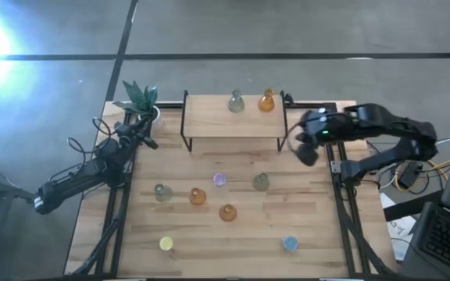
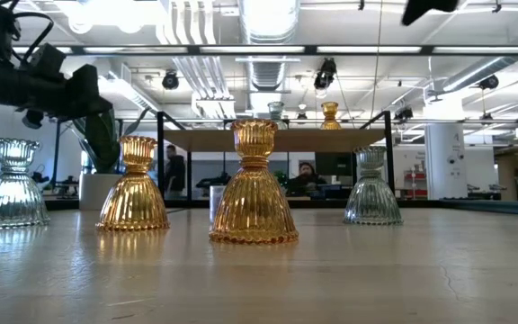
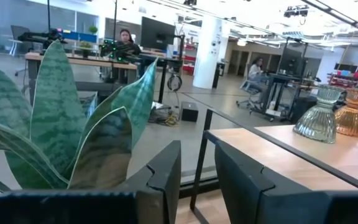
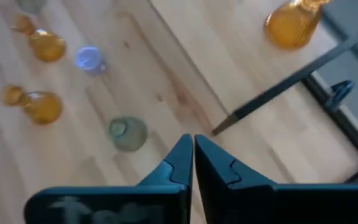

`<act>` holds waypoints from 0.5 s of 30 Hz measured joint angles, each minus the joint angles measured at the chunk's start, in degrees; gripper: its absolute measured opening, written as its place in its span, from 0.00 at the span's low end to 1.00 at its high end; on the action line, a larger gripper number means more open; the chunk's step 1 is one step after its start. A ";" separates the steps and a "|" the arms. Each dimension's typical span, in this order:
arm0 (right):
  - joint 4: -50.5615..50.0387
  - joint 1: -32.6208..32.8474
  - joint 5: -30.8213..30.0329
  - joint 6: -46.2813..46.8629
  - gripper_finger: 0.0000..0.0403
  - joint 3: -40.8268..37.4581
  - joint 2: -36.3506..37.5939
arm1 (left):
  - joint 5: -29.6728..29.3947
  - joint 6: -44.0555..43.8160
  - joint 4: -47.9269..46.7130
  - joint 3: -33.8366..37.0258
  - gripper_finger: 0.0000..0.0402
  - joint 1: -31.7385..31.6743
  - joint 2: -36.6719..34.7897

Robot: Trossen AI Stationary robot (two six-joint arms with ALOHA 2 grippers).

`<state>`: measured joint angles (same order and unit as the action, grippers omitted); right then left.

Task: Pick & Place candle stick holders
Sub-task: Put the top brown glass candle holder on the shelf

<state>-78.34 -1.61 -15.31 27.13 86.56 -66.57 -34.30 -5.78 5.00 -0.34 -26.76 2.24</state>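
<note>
Behind the wooden counter [image 1: 233,234] you see an open office, with people seated at desks well beyond it. At the counter's far edge stands a raised shelf [image 1: 234,123] on a black frame, and two holders already sit on it: a grey-green one [image 1: 236,101] and an amber one [image 1: 266,101]. Seven more wait on the counter below: purple [image 1: 219,180], grey-green [image 1: 261,182], a second grey-green [image 1: 162,193], two amber [image 1: 198,196] [image 1: 227,212], yellow [image 1: 166,244] and blue [image 1: 290,243].

Your right tool [image 1: 306,154] hangs clenched and empty just off the shelf's right end, above the counter. The left tool [image 1: 148,142] waits, partly open and also empty, beside the plant [image 1: 139,97] at the far left corner.

Judging by the layout, you are between placements, so the next pick should be the grey-green holder nearest the right tool. Spread the fingers before you descend, come straight down over the narrow neck, and close there rather than on the flared ribbed skirt. Glass is slick, so lift it vertically and keep clear of the purple neighbour. Set it down apart from the two already shelved.

No brand, label or writing is legible anywhere.
</note>
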 joint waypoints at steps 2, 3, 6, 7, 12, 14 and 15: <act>-0.41 -0.01 2.18 0.07 0.02 -1.67 3.31 | -0.03 0.00 -0.01 -0.07 0.26 0.00 0.00; -0.43 -0.01 3.49 0.07 0.02 -2.69 5.01 | -0.09 0.00 0.01 -0.11 0.26 0.00 0.00; -0.42 0.00 7.80 -0.05 0.02 -5.91 10.06 | -0.10 0.00 0.02 -0.21 0.26 0.00 0.00; -0.40 0.00 8.64 -0.10 0.02 -6.99 11.82 | -0.10 0.00 0.02 -0.22 0.26 0.00 0.00; 1.71 0.00 9.21 1.28 0.02 -12.20 20.02 | -0.10 -0.02 0.02 -0.22 0.26 0.00 0.00; 4.32 0.00 8.36 1.86 0.02 -14.20 23.12 | -0.08 -0.02 0.04 -0.23 0.26 0.00 0.01; 6.21 0.00 7.14 2.48 0.02 -15.24 24.54 | -0.09 -0.02 0.03 -0.24 0.26 0.00 0.00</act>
<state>-72.13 -1.61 -8.17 29.61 71.33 -42.03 -34.39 -5.80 5.03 -0.58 -26.76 2.24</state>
